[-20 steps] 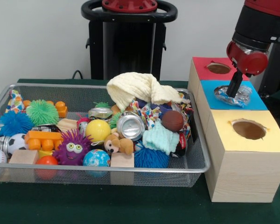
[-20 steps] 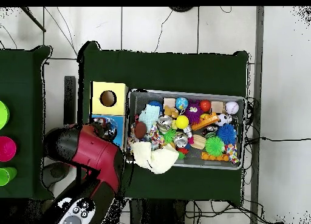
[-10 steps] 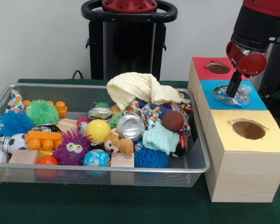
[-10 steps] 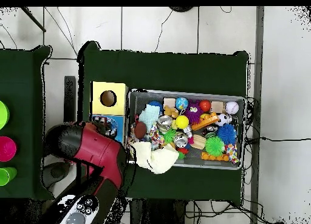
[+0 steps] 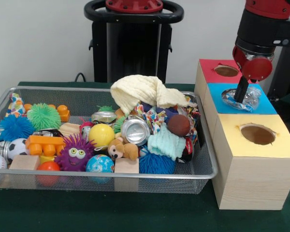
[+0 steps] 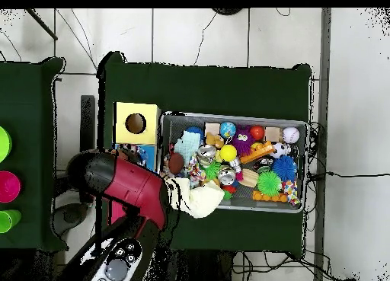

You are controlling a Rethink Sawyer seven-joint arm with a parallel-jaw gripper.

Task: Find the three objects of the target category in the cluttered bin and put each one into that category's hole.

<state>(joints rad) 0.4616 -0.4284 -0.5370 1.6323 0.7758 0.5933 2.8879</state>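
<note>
Front view: gripper [image 5: 240, 96] stands on the crushed plastic [image 5: 241, 98] over the blue box's hole [image 5: 242, 99], at 3 o'clock of the bin [image 5: 207, 159]; whether it clasps the plastic is indeterminable. Judged light, thin, easily dented, slippery; best taken across its flattened sides.

Overhead view: arm [image 6: 126, 188] hides the gripper and part of the plastic.

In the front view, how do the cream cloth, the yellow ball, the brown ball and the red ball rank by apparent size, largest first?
1. Cream cloth, clearly largest.
2. Yellow ball.
3. Brown ball and red ball: they look alike. The red ball is nearer the camera and partly hidden behind the bin rim, so their order is unsure.
</note>
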